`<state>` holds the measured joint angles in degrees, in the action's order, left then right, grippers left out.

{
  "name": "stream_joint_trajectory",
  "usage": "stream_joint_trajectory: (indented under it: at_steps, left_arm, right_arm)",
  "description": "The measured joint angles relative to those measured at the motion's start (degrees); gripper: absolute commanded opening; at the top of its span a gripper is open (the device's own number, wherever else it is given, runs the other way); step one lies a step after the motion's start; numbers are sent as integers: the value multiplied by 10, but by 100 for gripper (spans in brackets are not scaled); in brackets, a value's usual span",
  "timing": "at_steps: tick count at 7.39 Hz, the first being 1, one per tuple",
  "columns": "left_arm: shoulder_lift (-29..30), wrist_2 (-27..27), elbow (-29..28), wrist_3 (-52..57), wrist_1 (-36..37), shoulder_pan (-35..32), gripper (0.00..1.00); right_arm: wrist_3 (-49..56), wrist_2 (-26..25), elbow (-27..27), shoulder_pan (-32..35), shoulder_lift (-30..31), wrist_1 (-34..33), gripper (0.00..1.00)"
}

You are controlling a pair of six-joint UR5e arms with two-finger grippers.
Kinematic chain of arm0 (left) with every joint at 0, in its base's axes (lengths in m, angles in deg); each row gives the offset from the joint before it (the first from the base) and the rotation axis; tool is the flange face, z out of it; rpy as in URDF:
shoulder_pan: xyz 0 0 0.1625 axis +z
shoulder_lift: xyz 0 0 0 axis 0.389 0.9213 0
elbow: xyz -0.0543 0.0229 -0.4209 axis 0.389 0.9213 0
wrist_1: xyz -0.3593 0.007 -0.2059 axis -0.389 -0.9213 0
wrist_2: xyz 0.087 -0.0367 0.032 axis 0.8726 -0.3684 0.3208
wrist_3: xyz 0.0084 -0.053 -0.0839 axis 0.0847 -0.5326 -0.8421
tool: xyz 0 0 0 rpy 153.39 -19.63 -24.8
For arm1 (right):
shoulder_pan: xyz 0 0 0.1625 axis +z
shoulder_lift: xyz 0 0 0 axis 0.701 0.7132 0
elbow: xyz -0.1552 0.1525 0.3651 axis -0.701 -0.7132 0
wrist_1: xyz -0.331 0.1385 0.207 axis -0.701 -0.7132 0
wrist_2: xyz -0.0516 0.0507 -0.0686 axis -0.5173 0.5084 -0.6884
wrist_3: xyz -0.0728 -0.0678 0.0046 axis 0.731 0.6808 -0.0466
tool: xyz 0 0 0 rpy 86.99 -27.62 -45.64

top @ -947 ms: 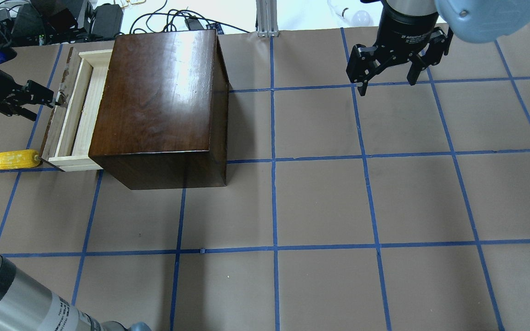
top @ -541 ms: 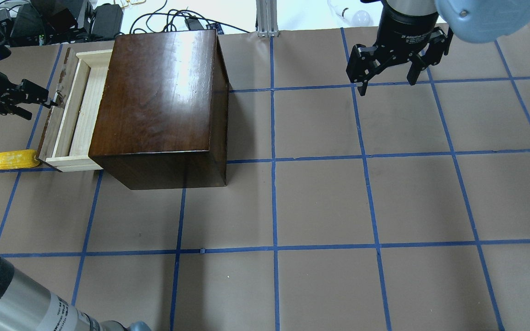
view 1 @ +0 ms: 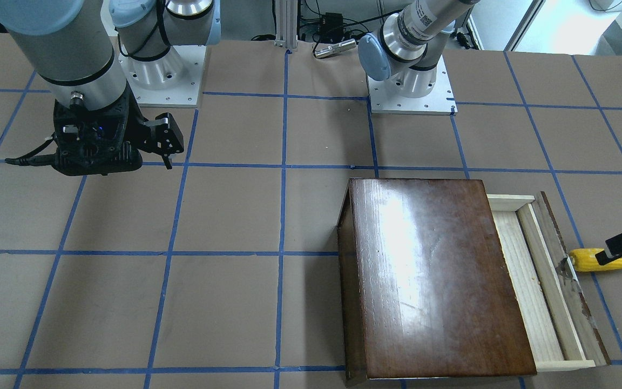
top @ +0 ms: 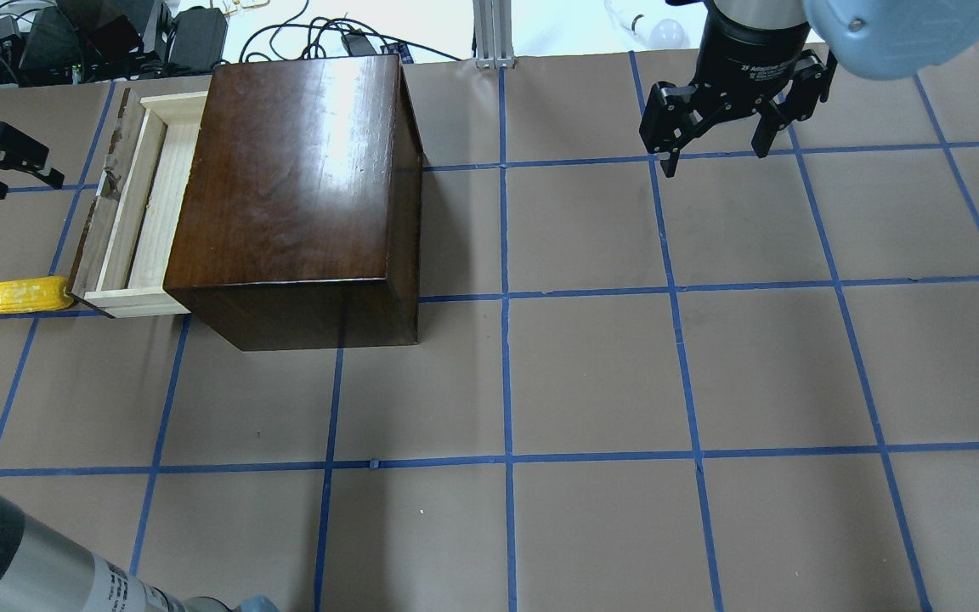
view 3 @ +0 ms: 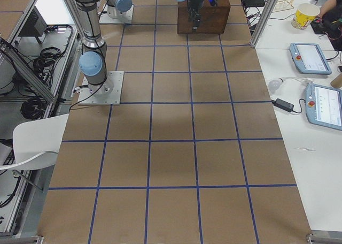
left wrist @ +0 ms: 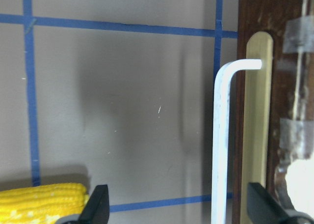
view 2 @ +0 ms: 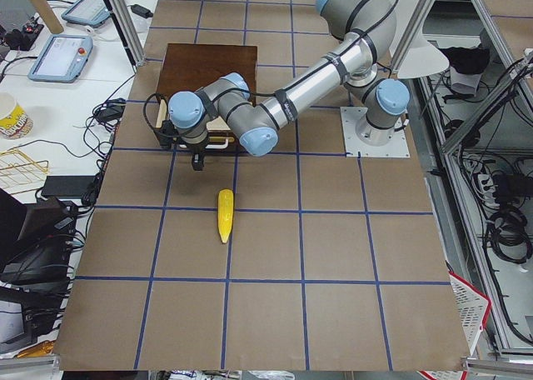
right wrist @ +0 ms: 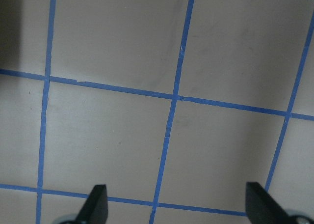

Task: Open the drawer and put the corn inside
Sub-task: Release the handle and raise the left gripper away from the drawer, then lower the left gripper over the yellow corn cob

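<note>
The left gripper (left wrist: 179,207), wide open and empty, could clip the drawer (top: 128,223) front beside it while reaching for the nearby corn (top: 12,296), pushing the drawer shut.

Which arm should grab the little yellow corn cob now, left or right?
Left. The open left gripper hangs beside the pulled-out pale wood drawer, close to the little yellow corn cob. The open right gripper is far off, past the glossy dark-brown wooden box.
</note>
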<state>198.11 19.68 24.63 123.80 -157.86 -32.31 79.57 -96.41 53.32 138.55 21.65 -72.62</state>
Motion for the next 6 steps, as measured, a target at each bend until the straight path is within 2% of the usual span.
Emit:
stream_joint_trajectory:
  at_steps: [3, 6]
  left_arm:
    - [-31, 68, -7, 65, -7, 11, 100]
    - [-30, 96, 1, 113, -7, 29, 100]
  right_arm:
    - [0, 0, 0, 0, 0, 0, 100]
    - [0, 0, 0, 0, 0, 0, 100]
